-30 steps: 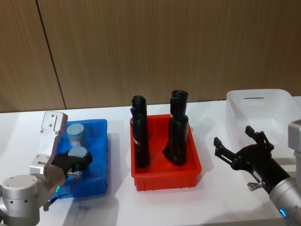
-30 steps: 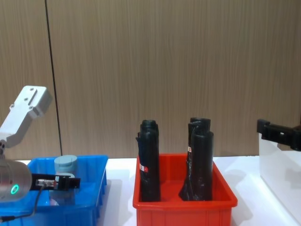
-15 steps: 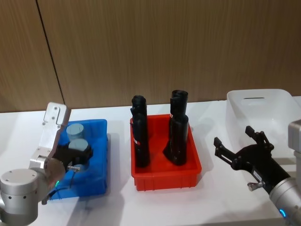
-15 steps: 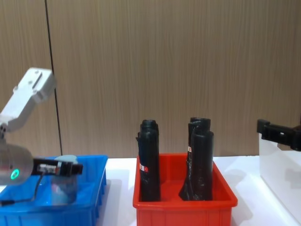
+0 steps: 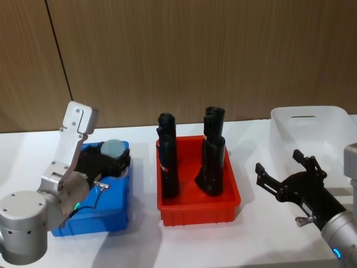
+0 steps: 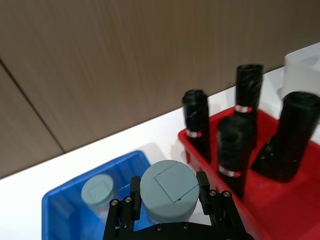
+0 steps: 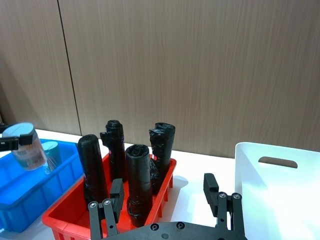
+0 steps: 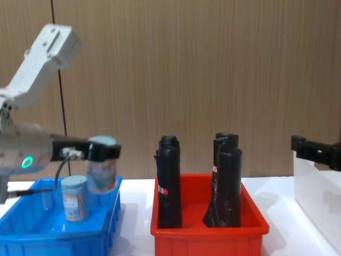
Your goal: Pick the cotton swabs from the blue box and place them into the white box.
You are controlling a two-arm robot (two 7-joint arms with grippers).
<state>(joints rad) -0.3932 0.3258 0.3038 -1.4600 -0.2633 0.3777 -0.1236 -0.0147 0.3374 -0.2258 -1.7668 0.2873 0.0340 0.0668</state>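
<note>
Chest view, cotton swabs [image 8: 102, 172] in left hand [image 8: 103, 151]

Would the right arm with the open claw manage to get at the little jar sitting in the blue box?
Probably not easily. The red bin of tall black rolls stands between the right gripper and the jar in the blue box, and the left gripper holds a second jar over that box.

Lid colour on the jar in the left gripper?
Pale blue-grey lid on the jar; left wrist view shows it best.
</note>
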